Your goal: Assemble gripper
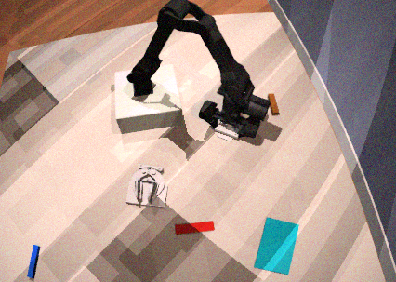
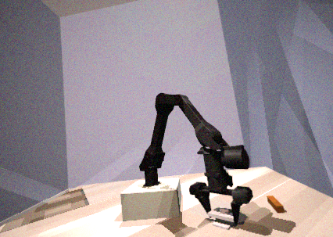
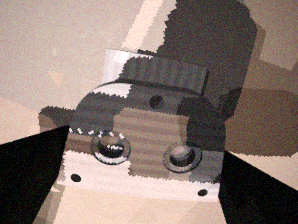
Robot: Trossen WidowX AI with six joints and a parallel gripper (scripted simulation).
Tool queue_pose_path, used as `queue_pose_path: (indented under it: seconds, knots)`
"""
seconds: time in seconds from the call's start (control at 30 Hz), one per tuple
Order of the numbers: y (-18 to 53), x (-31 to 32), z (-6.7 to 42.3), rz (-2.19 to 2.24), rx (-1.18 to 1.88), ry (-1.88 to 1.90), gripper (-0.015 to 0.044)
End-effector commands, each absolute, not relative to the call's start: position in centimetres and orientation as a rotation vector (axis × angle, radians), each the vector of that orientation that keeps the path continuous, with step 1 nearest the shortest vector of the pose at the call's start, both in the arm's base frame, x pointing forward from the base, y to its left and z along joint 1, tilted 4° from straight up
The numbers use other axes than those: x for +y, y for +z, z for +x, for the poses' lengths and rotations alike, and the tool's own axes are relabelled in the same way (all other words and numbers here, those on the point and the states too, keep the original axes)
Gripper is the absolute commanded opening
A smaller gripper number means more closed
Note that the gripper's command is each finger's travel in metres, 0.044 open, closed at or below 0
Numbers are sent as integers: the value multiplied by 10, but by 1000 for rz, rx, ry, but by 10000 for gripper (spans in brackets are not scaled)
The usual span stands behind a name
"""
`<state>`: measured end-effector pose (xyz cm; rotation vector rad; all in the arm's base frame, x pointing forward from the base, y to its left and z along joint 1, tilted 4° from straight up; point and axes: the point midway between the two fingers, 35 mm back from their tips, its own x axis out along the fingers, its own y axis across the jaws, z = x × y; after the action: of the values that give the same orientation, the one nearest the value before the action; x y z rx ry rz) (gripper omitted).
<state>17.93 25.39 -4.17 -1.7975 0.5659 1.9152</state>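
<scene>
Now the housing plate (image 1: 226, 132) (image 2: 222, 213) (image 3: 150, 125) is low between the gripper's (image 1: 228, 127) (image 2: 222, 217) (image 3: 146, 139) wide-apart fingers, but I can't tell if they're squeezing it. It's probably light, hard and a bit slippery, so hold its two straight sides.
</scene>
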Motion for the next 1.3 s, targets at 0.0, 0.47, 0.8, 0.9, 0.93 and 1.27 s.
queue_pose_path:
  seconds: [0.0, 0.47, 0.8, 0.9, 0.93, 1.27]
  knots:
    - [-42, 254, 179, -1797, 566, 1915, 351]
    - [-25, 254, 181, -1796, 567, 1916, 351]
    - [7, 253, 183, -1793, 569, 1917, 351]
    - [17, 252, 183, -1792, 570, 1918, 351]
    - [20, 252, 183, -1791, 570, 1918, 351]
    - [31, 250, 183, -1788, 575, 1915, 351]
